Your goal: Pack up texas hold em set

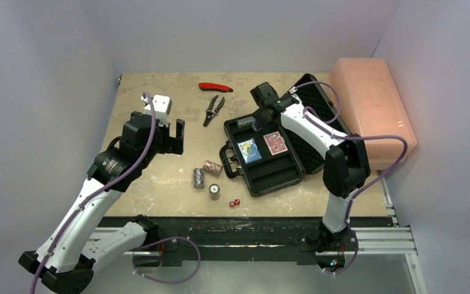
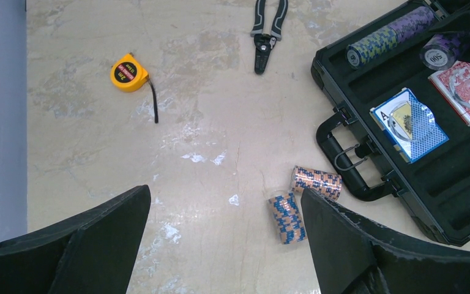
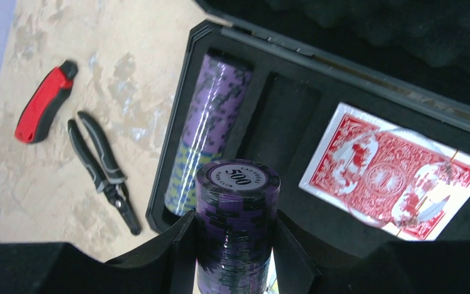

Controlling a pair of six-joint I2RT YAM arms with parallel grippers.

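**While the right arm grips purple chips over the case, three stacks lie out on the table**

Where the open black briefcase (image 1: 270,179) sits right of centre on the table (image 1: 159,184), the right gripper (image 3: 235,245) hangs over its far end. Its jaws are clamped on a purple poker chip stack (image 3: 237,226) with a "500" face. The bottom edge of the wrist view cuts off the lower end of that stack, so I cannot tell whether it touches the foam.

Just beyond it, a purple-and-yellow chip stack (image 3: 205,122) lies in the leftmost slot. The red card deck (image 3: 398,171) and the blue card deck (image 1: 249,150) lie flat in the tray. The right arm hides much of the raised lid in the top view.

The left gripper (image 2: 225,196) hovers over bare table with its jaws wide apart and nothing between them. Two orange-and-blue chip stacks (image 2: 316,181) lie on their sides near the case handle. A third stack (image 1: 214,192) stands upright just nearer, out of the left wrist view. Beside it lie the tiny red dice (image 1: 234,203), too small to count.

A yellow tape measure (image 2: 128,72) shows only in the left wrist view. Wire strippers (image 2: 266,30), a red-handled tool (image 1: 215,87) and a pink plastic box (image 1: 373,110) sit at the far side.
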